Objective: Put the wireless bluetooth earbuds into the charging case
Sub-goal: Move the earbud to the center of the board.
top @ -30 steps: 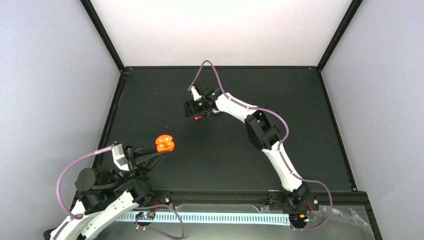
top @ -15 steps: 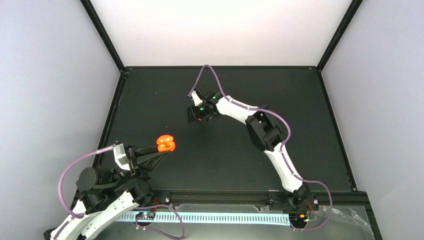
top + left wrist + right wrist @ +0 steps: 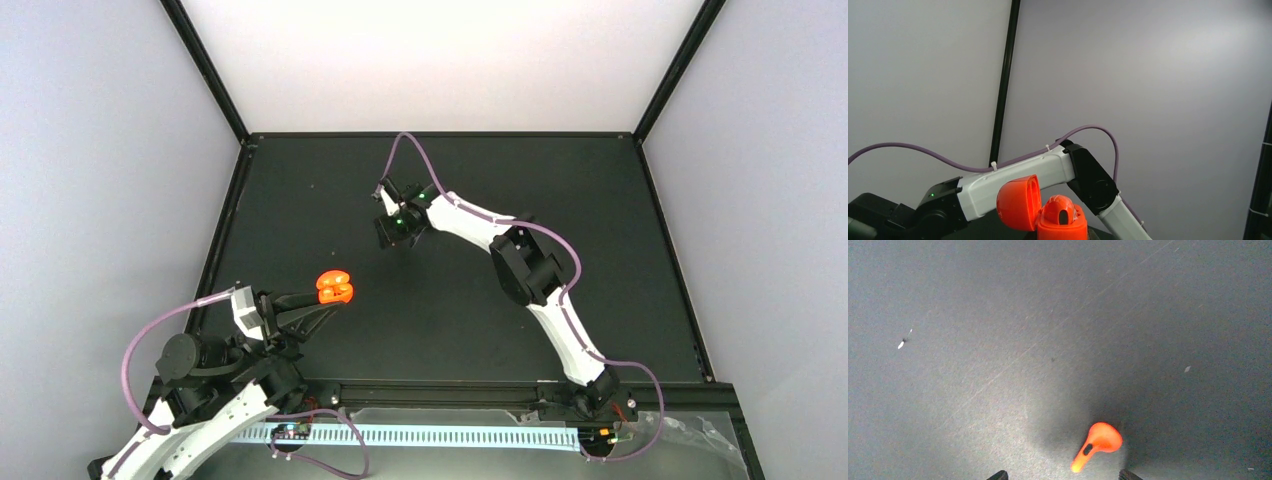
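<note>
One charging case (image 3: 333, 289), red-orange with its lid swung open, sits pinched in the closed jaws of the left gripper (image 3: 320, 303) at the near-left of the table (image 3: 300, 200); a rounded orange shape in its base may be a bud already seated, though I cannot be sure. Farther back, the right gripper (image 3: 392, 232) hangs low over a red-orange earbud (image 3: 1096, 442) lying on the table, jaws spread either side without touching it — so grasping, carrying and seating this bud all remain.
</note>
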Robot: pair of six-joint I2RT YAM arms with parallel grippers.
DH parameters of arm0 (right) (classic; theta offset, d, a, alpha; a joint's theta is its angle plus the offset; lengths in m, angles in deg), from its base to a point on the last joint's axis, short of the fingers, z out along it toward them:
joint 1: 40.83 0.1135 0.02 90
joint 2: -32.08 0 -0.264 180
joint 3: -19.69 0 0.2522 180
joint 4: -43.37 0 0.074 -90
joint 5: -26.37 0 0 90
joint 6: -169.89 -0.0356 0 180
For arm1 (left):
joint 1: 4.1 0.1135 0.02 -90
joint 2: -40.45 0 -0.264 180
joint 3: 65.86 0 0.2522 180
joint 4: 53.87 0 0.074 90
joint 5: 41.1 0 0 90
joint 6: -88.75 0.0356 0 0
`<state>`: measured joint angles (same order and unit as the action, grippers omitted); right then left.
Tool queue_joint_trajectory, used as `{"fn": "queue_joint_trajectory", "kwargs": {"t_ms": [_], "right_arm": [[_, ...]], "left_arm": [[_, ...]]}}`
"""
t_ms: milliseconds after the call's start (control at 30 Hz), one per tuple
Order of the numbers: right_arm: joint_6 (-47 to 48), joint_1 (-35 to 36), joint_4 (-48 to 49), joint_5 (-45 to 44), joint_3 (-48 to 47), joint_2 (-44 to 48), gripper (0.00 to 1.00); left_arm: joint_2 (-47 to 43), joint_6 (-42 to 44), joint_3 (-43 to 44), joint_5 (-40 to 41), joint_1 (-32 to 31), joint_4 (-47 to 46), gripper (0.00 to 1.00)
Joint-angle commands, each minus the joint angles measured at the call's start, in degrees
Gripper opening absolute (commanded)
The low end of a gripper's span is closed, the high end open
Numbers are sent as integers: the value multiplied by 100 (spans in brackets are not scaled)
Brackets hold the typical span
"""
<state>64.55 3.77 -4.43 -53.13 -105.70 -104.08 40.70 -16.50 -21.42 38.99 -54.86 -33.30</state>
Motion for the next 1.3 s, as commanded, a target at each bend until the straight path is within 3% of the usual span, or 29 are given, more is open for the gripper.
{"fn": "queue_joint_trajectory", "kwargs": {"t_ms": [0,700,1267], "right_arm": [[54,-4,-669,-650,-701,-334,57],[27,7,-1348,-849,-1767,-1158,36],[115,99,-1542,-1050,-1718,-1234,24]], "left_arm": [[-498,-14,26,21,-30,-31,2],[-543,83,52,143,-30,62,2],[-635,82,51,139,-30,99,1]]}}
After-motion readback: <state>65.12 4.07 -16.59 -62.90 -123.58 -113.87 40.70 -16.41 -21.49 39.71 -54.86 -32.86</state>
